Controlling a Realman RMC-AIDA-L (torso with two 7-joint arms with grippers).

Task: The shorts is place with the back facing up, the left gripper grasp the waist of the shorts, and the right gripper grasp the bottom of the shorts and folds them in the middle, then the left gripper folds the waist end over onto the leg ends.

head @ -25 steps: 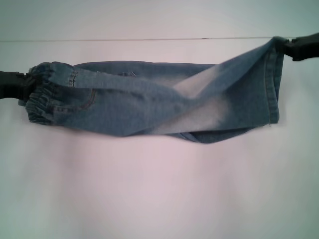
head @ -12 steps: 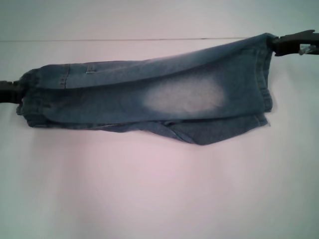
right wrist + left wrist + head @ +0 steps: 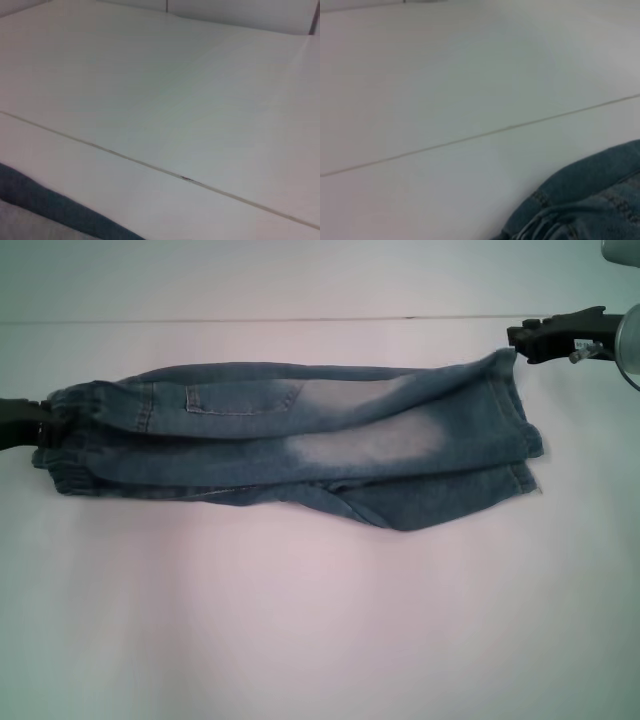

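One pair of denim shorts (image 3: pixel 300 440) lies folded lengthwise across the white tabletop (image 3: pixel 320 620), back pocket up (faded patches on the legs); the left hand (image 3: pixel 40 423) pinches the elastic waist; the right hand (image 3: pixel 515 337) sits just beyond the leg hems, its fingers apparently released.

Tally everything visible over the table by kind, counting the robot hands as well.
Denim shorts: 1
Robot hands: 2, the left hand at the waistband and the right hand by the leg ends
White table: 1
Total: 4
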